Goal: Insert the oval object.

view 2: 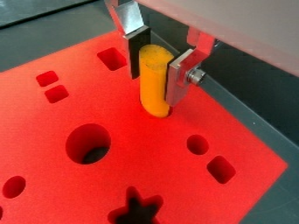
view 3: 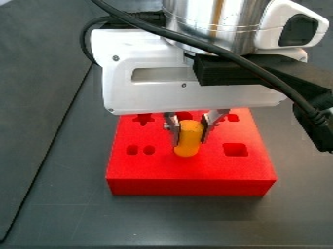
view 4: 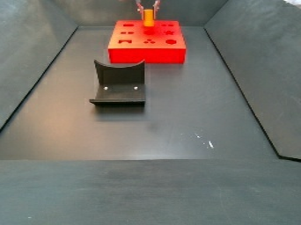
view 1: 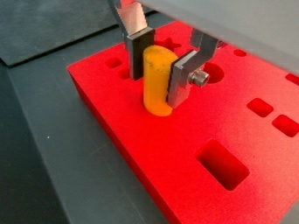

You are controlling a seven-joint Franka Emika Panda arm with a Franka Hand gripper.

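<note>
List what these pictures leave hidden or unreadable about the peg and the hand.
- Oval peg, lower tip: both wrist views leave unclear whether it sits in a hole of the red block.
- Peg's gripped sides: the hand covers them.
- In a side view, hand and peg: too small, cut by the edge.
- Curved holder: inside shadowed.

Lighting is even and fairly bright in every view. The red block (view 2: pixel 140 149) glows saturated, nearly washing out its hole edges. Both wrist views are soft; the gripper (view 1: pixel 163 66) above the block casts only faint shadow. In a side view the dark floor (view 4: pixel 177 132) carries small glare specks.
</note>
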